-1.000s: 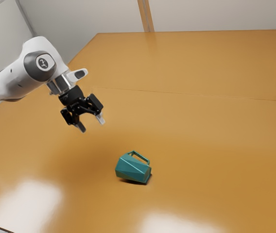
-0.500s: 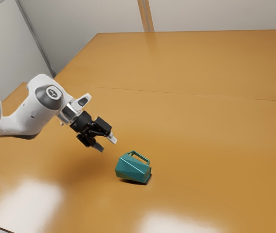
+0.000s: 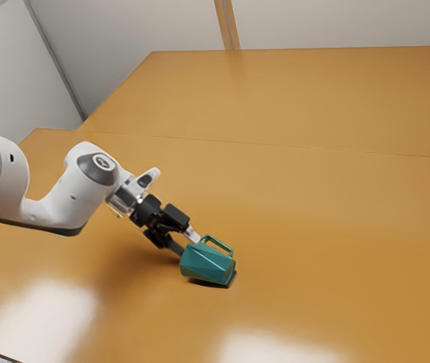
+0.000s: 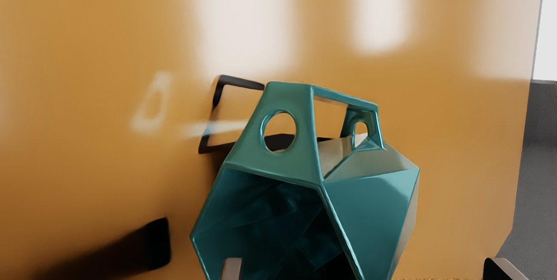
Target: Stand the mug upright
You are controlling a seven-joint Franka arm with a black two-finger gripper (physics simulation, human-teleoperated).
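Mug point(image 3: 209, 265) on its side, mouth at our open gripper point(image 3: 187, 243). Wrist view: we see into its hollow point(image 4: 270, 219); exterior view: our arm point(image 3: 75, 195).

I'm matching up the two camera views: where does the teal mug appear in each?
Exterior view: the mug lies on its side below centre, by the gripper's fingertips.
Wrist view: the mug has its mouth toward the camera, one fingertip overlapping it.
Shared landmark: its angular handle.
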